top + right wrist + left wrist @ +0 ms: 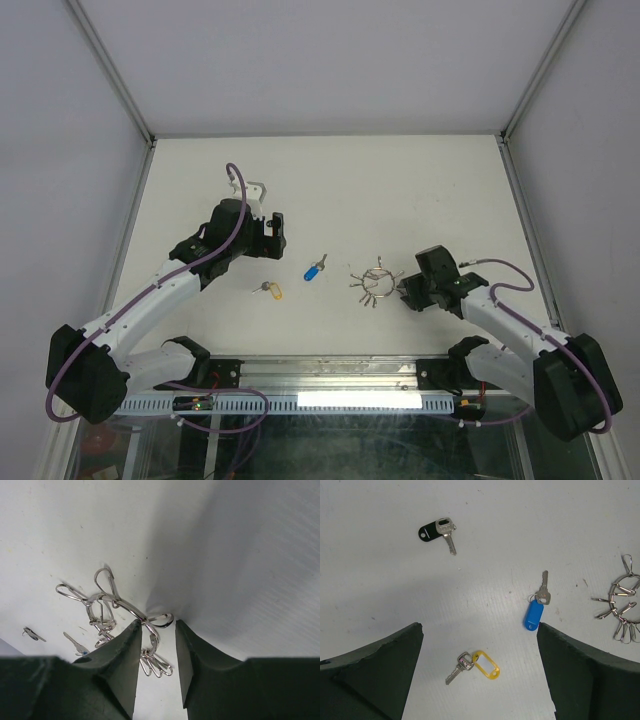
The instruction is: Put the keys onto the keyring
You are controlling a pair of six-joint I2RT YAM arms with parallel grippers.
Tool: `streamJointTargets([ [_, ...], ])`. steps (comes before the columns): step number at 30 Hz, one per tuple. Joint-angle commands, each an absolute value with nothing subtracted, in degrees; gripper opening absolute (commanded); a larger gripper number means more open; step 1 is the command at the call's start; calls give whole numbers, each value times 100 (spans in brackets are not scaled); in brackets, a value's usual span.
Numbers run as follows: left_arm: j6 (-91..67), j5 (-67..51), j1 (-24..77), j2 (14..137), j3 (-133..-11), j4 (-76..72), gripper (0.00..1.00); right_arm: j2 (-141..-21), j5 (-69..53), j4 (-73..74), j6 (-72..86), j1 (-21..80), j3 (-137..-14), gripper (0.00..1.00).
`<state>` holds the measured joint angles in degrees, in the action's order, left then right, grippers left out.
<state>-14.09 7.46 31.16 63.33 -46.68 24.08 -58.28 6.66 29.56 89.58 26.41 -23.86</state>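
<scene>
The keyring is a thin silver wire ring with several small silver pieces fanned round it, lying right of the table's centre. My right gripper is low over its right side. In the right wrist view the keyring's wire passes between the fingertips of this gripper; the jaws are narrow but still apart, the left fingertip touching the wire. The blue-headed key and the yellow-tagged key lie flat left of the ring. My left gripper hovers wide open and empty beyond the yellow-tagged key and left of the blue-headed key.
A third key with a black tag lies beyond the other two in the left wrist view. White walls and metal frame posts border the table on three sides.
</scene>
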Motion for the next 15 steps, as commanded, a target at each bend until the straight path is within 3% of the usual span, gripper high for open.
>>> streamJointTargets([
  [1,-1379,777,3119,6189,-4702,2259,95,-5897,937,2800,9199,2655,-2339,35],
  [7,-1380,808,3122,6161,-4698,2279,95,-5972,1141,2786,9246,2659,-2334,28],
  [12,-1377,817,3120,6166,-4702,2270,95,-6011,1174,2694,9164,2652,-2283,12],
  [14,-1392,830,3120,6156,-4709,2278,95,-5932,1240,2673,9067,2646,-2263,0],
  [15,-1409,841,3119,6148,-4715,2264,96,-5871,1306,2671,8991,2650,-2259,0],
])
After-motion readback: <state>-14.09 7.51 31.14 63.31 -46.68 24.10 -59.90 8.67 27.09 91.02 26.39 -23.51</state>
